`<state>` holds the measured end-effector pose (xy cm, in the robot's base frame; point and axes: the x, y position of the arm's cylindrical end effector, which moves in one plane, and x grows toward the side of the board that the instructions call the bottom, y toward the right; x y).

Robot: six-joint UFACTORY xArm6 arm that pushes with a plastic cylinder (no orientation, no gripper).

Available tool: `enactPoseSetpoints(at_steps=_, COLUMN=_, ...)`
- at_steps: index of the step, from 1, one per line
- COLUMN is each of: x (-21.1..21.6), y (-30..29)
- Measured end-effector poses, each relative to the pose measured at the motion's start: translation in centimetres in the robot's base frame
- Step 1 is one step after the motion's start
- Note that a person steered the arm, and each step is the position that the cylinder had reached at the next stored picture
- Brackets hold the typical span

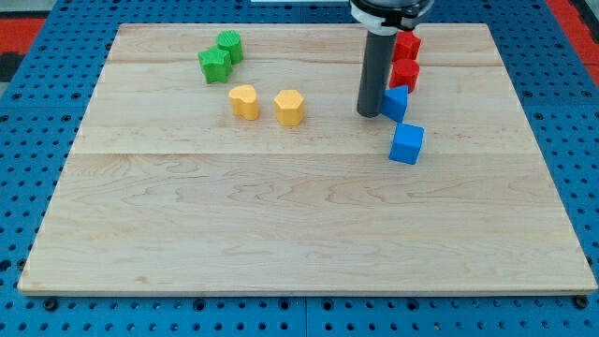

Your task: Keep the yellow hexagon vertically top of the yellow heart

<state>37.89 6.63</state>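
The yellow heart (244,101) lies on the wooden board (299,215), left of centre in the upper half. The yellow hexagon (289,107) lies just to its right, at about the same height in the view, a small gap between them. My tip (369,113) rests on the board well to the right of the hexagon, right beside the left face of a blue block (395,102). The rod rises straight up from it to the view's top.
Two green blocks (221,57) touch each other at the upper left. Two red blocks (405,60) sit on the board one behind the other at the upper right, above the blue block. A second blue block (406,143) lies lower right of my tip.
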Motion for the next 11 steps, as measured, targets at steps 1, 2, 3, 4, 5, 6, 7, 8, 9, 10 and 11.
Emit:
enactPoseSetpoints(at_steps=1, x=1.9, y=-6.8)
enactPoseSetpoints(at_steps=2, x=1.9, y=-7.5)
enactPoseSetpoints(at_steps=3, x=0.4, y=-7.5)
enactPoseSetpoints(at_steps=4, x=-1.3, y=-7.5)
enactPoseSetpoints(at_steps=5, x=-2.2, y=-7.6)
enactPoseSetpoints(at_steps=6, x=-4.2, y=-9.5)
enactPoseSetpoints(at_steps=7, x=-5.3, y=-9.0)
enactPoseSetpoints(at_steps=8, x=-5.8, y=-8.8)
enactPoseSetpoints(at_steps=9, x=-7.6, y=-8.7)
enactPoseSetpoints(at_steps=10, x=-7.4, y=-11.9)
enactPoseSetpoints(at_steps=11, x=-6.5, y=-15.0)
